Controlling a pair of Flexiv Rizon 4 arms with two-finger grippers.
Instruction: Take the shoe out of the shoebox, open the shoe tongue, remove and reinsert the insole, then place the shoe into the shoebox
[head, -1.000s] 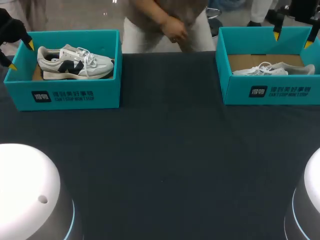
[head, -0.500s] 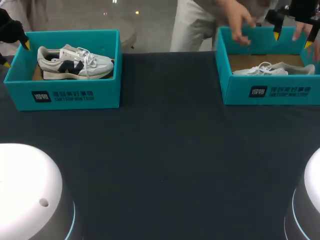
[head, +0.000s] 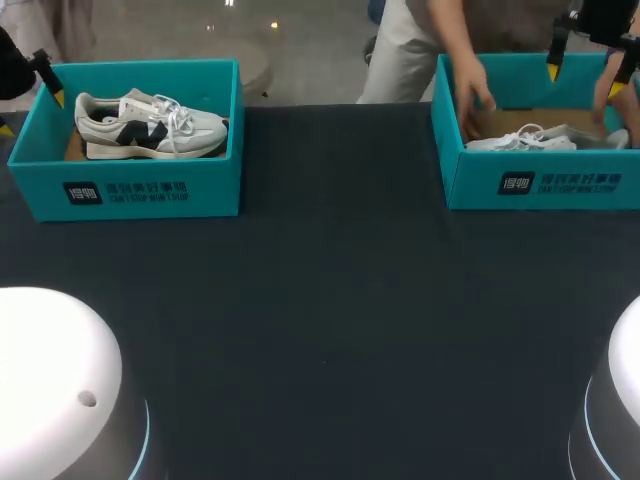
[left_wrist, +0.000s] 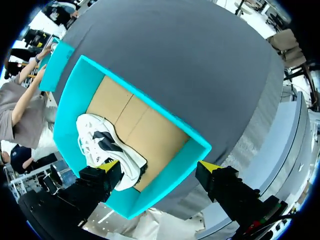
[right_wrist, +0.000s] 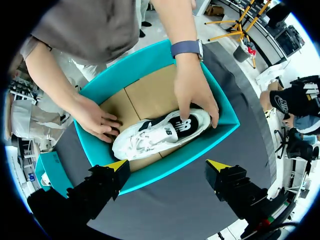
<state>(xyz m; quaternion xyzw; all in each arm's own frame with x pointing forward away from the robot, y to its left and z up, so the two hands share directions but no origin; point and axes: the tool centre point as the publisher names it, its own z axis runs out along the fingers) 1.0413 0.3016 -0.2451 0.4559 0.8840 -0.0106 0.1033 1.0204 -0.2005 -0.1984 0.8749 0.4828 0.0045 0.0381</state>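
Nothing begun: left shoe (head: 150, 125) at ten o'clock and right shoe (head: 540, 140) at two, under a person's hands (right_wrist: 192, 95), lie boxed. Left gripper (left_wrist: 159, 165) and right gripper (right_wrist: 167, 164) hold their fingers released.

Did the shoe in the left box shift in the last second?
No. The shoe lies just where it did in the left box: heel near the box's left wall, toe near its right wall.
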